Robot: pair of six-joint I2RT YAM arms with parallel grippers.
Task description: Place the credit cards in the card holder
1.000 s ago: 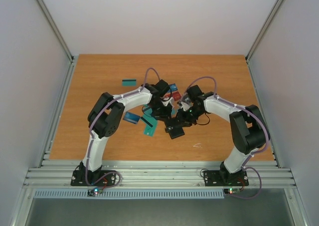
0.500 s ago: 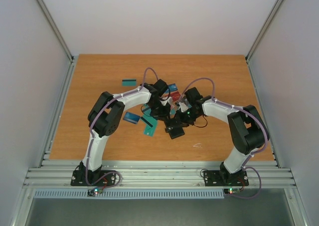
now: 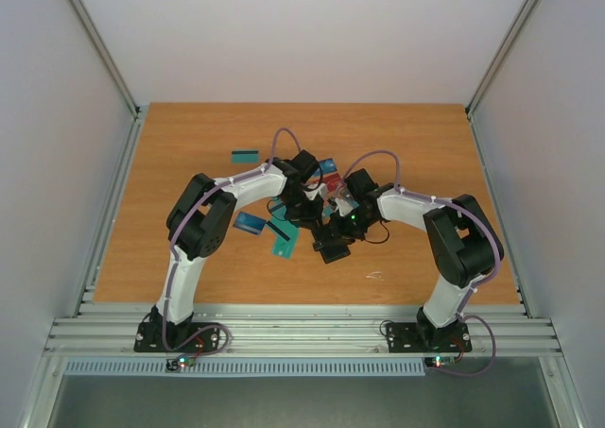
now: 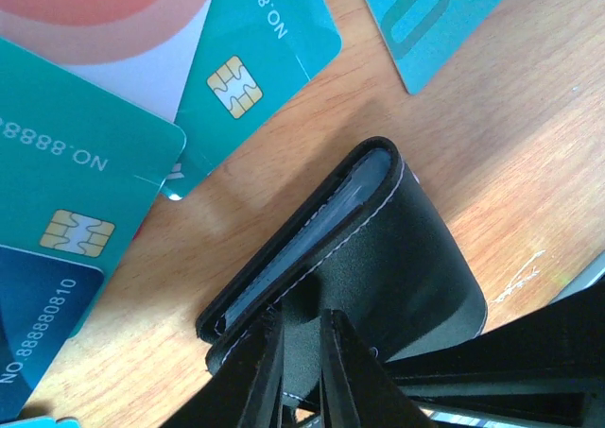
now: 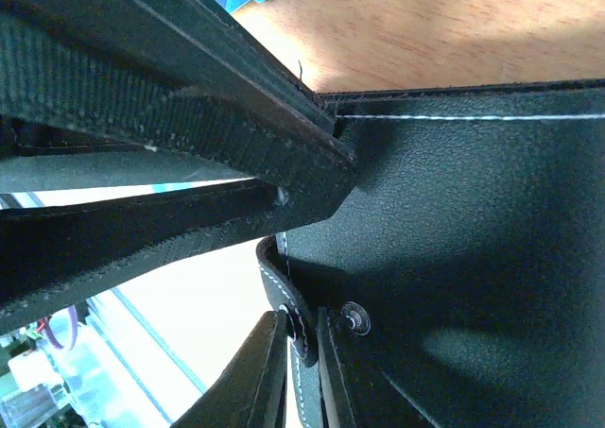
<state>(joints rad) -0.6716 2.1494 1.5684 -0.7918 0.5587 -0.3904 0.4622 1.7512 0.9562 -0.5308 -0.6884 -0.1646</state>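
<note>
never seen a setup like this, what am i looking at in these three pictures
Two robot arms are bolted to the near edge of a wooden table. The wide picture looks down from above. The two close-ups come from a camera on each wrist. Loose credit cards lie on the wood, mostly teal, plus a blue card. The left gripper and the right gripper each pinch an edge of the black card holder, which is folded.
</note>
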